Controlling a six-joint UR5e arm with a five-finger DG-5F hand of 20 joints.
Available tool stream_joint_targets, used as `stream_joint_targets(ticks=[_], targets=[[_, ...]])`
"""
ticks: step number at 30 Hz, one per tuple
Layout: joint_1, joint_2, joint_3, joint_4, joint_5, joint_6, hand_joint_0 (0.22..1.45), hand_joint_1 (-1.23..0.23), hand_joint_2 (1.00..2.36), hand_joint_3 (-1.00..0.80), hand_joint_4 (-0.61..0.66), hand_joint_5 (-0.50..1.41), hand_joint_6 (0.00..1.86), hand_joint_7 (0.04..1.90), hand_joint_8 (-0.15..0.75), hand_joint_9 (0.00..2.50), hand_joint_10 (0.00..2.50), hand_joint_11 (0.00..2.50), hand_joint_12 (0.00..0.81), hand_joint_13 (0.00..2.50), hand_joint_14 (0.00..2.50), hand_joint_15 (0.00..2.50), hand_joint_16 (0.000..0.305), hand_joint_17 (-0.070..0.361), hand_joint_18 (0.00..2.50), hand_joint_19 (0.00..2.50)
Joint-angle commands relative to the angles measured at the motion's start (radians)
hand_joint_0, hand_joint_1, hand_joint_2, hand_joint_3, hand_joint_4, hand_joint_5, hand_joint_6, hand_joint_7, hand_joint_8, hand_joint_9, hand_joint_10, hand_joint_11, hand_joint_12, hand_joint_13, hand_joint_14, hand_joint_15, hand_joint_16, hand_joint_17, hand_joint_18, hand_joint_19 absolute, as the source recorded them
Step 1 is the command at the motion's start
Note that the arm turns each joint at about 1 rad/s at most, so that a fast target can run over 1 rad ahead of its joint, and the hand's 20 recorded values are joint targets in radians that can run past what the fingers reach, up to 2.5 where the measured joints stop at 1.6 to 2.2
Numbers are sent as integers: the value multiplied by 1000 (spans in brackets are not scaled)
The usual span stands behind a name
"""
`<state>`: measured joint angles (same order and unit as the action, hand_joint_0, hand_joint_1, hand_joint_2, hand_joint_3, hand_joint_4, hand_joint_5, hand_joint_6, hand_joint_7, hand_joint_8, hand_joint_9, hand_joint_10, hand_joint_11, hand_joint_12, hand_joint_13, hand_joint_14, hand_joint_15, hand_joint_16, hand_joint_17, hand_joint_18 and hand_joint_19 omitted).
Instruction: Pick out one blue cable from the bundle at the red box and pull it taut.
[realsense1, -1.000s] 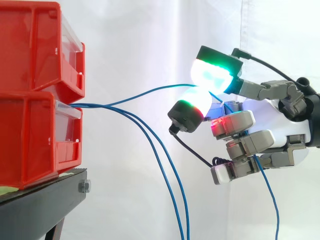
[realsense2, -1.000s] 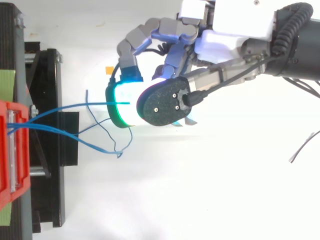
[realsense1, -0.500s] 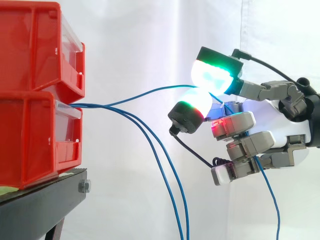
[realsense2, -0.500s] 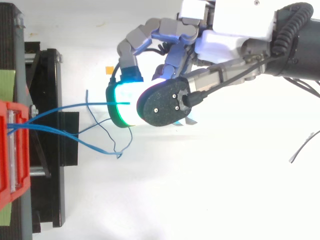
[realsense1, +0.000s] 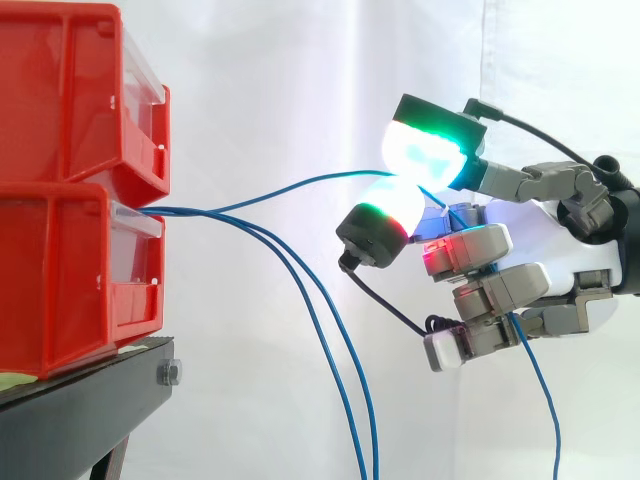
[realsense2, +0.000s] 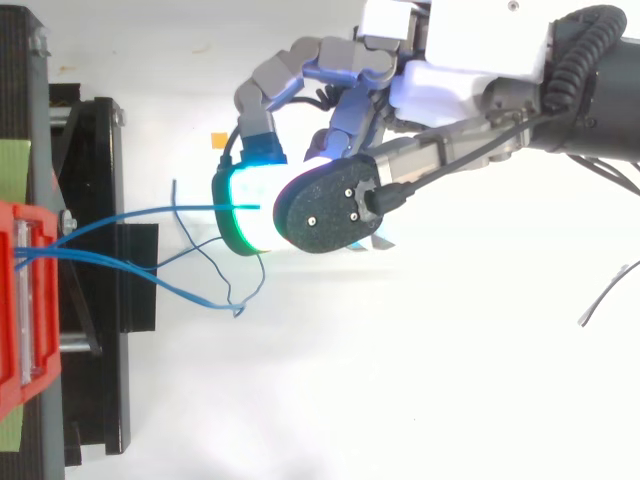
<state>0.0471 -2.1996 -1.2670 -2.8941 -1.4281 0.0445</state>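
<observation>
Two red bins (realsense1: 70, 190) are stacked on a black stand at the left. Several thin blue cables come out of the lower bin's front. One blue cable (realsense1: 300, 183) arcs up and right to my hand (realsense1: 540, 270), where two green-glowing fingertips (realsense1: 425, 145) pinch it; its free end hangs down behind the palm. The stretch between bin and hand curves gently and is not straight. Two other blue cables (realsense1: 330, 330) droop down and out of the bottom edge. From above, the held cable (realsense2: 150, 213) runs from the bin (realsense2: 25, 300) to the hand (realsense2: 330, 210).
The black stand (realsense1: 90, 400) holds the bins and reaches to about a quarter of the side view's width. A white curtain hangs behind. Loose ends of the other blue cables (realsense2: 225, 290) lie on the white floor below the hand.
</observation>
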Motion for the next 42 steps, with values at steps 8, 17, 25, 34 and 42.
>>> stream_joint_targets(ticks=[8, 17, 25, 34, 42], targets=[[1, 0, 0, -1, 0, 0, 785, -757, 1014, -369, -379, -219, 969, 1250, 125, 1297, 22, 1324, 210, 1370, 22, 1428, 41, 92, 684, 786], [-1, 0, 0, -1, 0, 0, 780, -759, 1013, -377, -371, -220, 970, 1228, 133, 1279, 23, 1310, 213, 1351, 21, 1405, 41, 93, 696, 784], [1, 0, 0, -1, 0, 0, 779, -760, 1013, -376, -370, -219, 969, 1234, 135, 1275, 24, 1285, 224, 1339, 23, 1365, 41, 93, 693, 776], [1, 0, 0, -1, 0, 0, 778, -761, 1014, -373, -368, -218, 967, 1243, 136, 1268, 24, 1277, 229, 1321, 25, 1320, 41, 93, 691, 773], [1, 0, 0, -1, 0, 0, 777, -763, 1014, -374, -367, -217, 967, 1243, 141, 1260, 24, 1265, 223, 1310, 25, 1298, 41, 93, 690, 764]])
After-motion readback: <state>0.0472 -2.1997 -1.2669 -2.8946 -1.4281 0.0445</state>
